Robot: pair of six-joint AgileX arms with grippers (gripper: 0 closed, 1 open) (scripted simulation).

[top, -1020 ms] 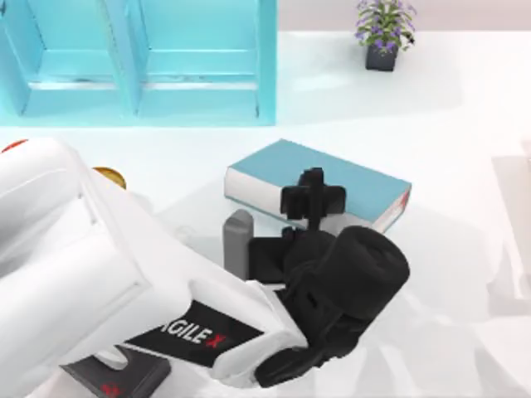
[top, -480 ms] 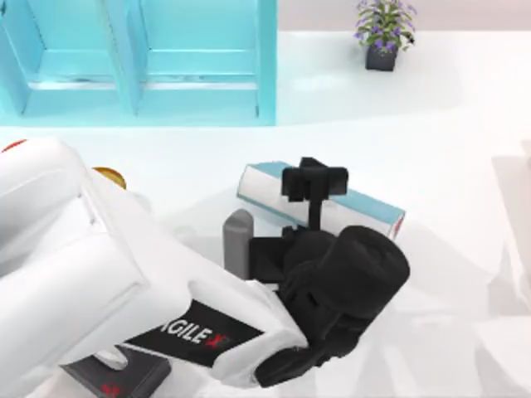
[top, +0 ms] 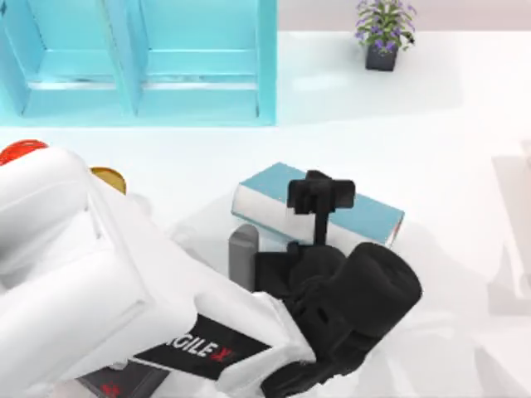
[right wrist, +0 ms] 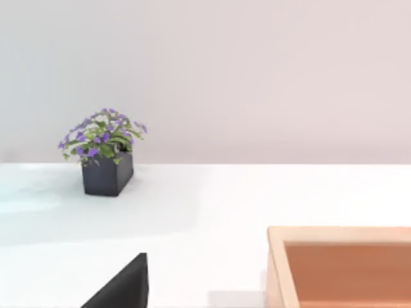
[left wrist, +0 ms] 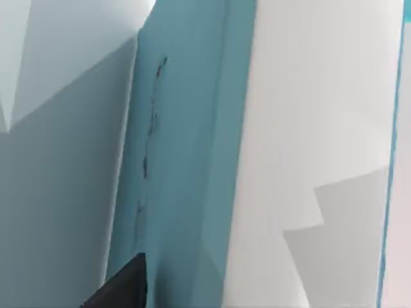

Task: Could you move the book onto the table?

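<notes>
The book (top: 365, 211) is a thick teal-blue hardcover with white page edges and a small red mark at its right corner. It sits over the white table (top: 431, 149) near the middle, in front of the cabinet. My left gripper (top: 321, 195) reaches over the book's near long edge and is open, letting go of the book. In the left wrist view the teal cover and white pages of the book (left wrist: 186, 160) appear very close. I cannot tell whether the book's underside touches the table. My right gripper (right wrist: 122, 289) is parked off to the right.
A turquoise shelf cabinet (top: 199, 58) stands at the back left. A potted purple plant (top: 383, 33) is at the back right. A black box (top: 116, 383) lies under my left arm at the front left. A wooden tray (right wrist: 340, 263) sits near the right gripper.
The book tipped up, showing less of its cover, then levelled somewhat. It and the left gripper have shifted slightly to the right and toward the front.
</notes>
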